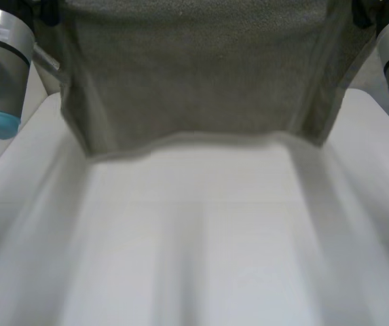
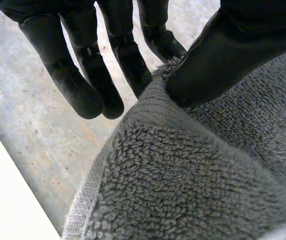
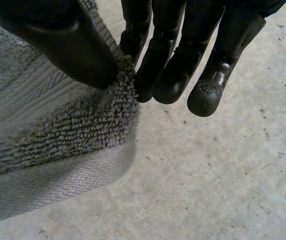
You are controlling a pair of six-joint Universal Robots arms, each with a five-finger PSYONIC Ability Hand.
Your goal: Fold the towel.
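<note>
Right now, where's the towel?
In the head view the towel hangs spread between the two arms, its lower edge over the white table. The left hand and right hand each pinch a corner.

I see soft, even light in the head view: the hanging grey terry towel (image 1: 194,75) looks dim, while the white table (image 1: 248,258) across the lower frame is bright, crossed by broad, pale, soft-edged shadow bands

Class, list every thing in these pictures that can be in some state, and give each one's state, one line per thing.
towel: held up, hanging spread out between the two hands.
left hand: shut on a corner of the towel, pinched between thumb and fingers.
right hand: shut on another corner, pinched the same way.
table: white, lying below the hanging towel.
</note>
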